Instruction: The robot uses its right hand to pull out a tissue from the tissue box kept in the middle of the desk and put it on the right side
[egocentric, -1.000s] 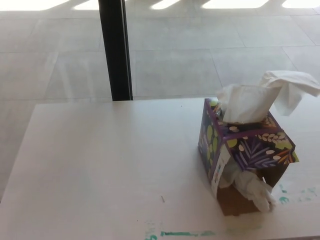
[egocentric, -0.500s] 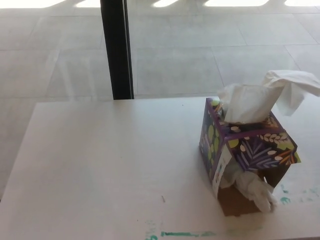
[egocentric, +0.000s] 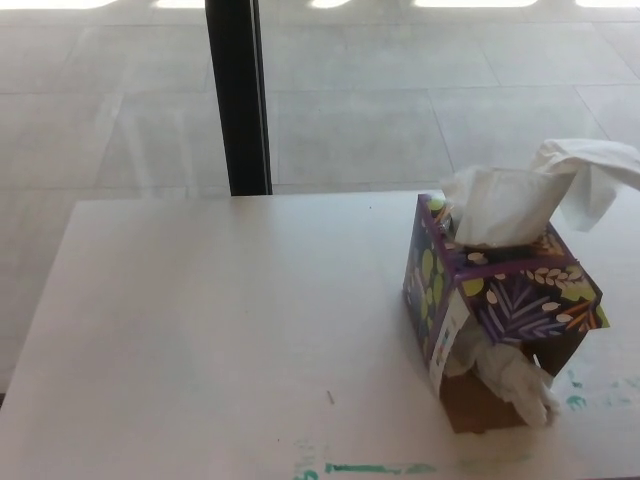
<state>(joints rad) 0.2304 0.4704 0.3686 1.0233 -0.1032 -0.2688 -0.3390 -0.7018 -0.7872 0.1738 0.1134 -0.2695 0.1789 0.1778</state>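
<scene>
Standing toward the right of the white desk (egocentric: 200, 320), the purple leaf-patterned tissue box (egocentric: 500, 295) sprouts a white tissue (egocentric: 530, 195) from its top, its torn front spilling more, while neither robot hand shows.

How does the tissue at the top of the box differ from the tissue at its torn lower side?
The top tissue stands up from the tissue box opening, spread and broad; the lower tissue hangs out of the torn side, crumpled and narrow. The top tissue is clear of the desk; the lower tissue reaches it. Both are white.
</scene>
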